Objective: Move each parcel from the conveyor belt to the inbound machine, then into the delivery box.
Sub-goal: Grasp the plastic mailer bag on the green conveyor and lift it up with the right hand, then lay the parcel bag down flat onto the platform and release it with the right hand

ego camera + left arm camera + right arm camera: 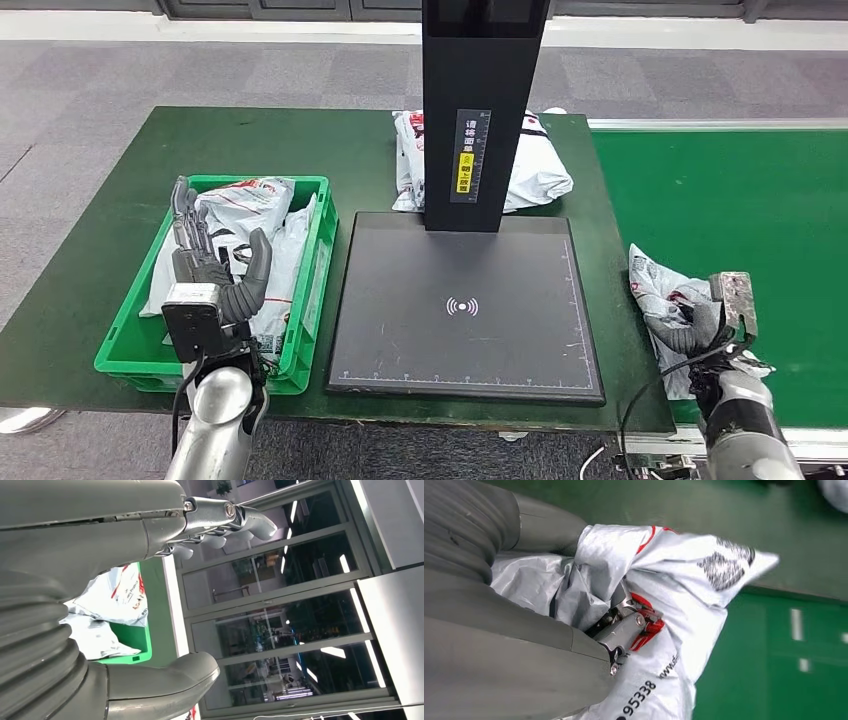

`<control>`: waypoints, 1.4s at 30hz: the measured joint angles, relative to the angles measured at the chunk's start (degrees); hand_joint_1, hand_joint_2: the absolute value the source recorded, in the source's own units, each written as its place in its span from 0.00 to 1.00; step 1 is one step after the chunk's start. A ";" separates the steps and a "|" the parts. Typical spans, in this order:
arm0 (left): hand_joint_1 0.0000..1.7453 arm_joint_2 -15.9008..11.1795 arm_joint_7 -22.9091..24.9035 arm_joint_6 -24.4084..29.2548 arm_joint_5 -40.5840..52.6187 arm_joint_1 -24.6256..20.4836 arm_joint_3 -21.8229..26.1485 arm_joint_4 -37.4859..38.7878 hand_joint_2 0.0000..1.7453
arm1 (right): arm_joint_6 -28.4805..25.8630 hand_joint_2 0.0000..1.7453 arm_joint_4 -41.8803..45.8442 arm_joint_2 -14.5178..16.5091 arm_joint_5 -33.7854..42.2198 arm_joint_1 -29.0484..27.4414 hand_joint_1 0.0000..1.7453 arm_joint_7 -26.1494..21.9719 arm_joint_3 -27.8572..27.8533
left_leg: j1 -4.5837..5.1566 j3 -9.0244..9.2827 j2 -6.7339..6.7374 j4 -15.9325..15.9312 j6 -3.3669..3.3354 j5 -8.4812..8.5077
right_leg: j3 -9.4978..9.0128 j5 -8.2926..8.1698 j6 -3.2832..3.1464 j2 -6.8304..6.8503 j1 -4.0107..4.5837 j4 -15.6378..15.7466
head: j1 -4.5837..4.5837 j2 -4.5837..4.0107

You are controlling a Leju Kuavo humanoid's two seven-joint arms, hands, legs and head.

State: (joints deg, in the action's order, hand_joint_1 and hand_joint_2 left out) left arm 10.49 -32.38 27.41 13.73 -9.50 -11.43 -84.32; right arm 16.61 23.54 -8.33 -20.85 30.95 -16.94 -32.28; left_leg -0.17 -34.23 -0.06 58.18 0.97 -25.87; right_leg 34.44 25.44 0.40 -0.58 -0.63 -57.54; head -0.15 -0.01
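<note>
Left of the inbound machine [466, 305], the left hand [212, 262] hovers over the green delivery box [315, 270], fingers spread and holding nothing, above grey parcels [245, 205] already dropped there. Another bag [540, 165] lies behind the machine's post, whose label is too small to read. Right of the machine, on the conveyor belt [740, 200], the right hand [712, 322] grips a crumpled parcel [684, 605], probably for lifting; "95338" is printed on it.

Crate [312, 300] left of scanner plate [465, 305], conveyor belt [740, 200] right
</note>
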 joint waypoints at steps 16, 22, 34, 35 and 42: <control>0.00 0.24 -0.77 2.45 0.34 2.42 0.40 -0.66 1.00 | -19.27 1.00 45.63 9.12 40.83 -14.91 1.00 -3.67 9.63 | -0.05 -0.11 -0.21 -0.02 0.02 0.02 | 0.03 0.10 -0.08 0.25 -0.06 -0.02 | 0.00 0.01; 0.00 0.50 -0.55 2.85 0.33 2.41 0.42 -0.64 1.00 | -27.45 1.00 64.45 10.61 34.95 -18.09 1.00 -7.56 19.37 | -0.05 -0.10 -0.22 -0.02 0.01 0.03 | 0.01 0.11 -0.07 0.25 -0.11 -0.01 | 0.00 -0.01; 0.00 0.91 -0.78 2.83 -0.31 2.34 0.36 0.02 1.00 | -26.62 1.00 72.02 10.85 32.70 -16.41 1.00 -3.82 27.58 | -0.02 -0.11 -0.20 -0.01 -0.01 0.04 | -0.02 0.09 -0.06 0.23 -0.16 -0.01 | 0.00 0.00; 0.00 1.04 -0.85 2.77 -0.44 2.27 0.26 0.18 1.00 | -25.38 1.00 70.77 10.85 32.39 -15.15 1.00 -2.31 28.52 | -0.03 -0.10 -0.18 -0.02 -0.01 0.04 | -0.01 0.08 -0.06 0.20 -0.15 -0.02 | 0.00 0.01; 0.00 2.59 -0.34 1.74 -1.03 0.49 -1.82 1.63 1.00 | -15.17 1.00 48.24 12.33 32.46 -3.41 1.00 3.38 38.94 | -0.05 -0.09 -0.24 -0.02 -0.01 0.26 | -0.02 -0.05 -0.08 0.28 -0.11 -0.03 | 0.01 0.01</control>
State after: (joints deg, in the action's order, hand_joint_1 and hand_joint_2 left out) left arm 13.08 -32.71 29.16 12.70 -9.01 -13.26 -82.70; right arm 1.44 71.78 3.99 11.61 27.54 -13.56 6.66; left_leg -0.22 -34.32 -0.30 58.16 0.96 -25.60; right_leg 34.42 25.39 0.32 -0.30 -0.74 -57.57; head -0.15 -0.01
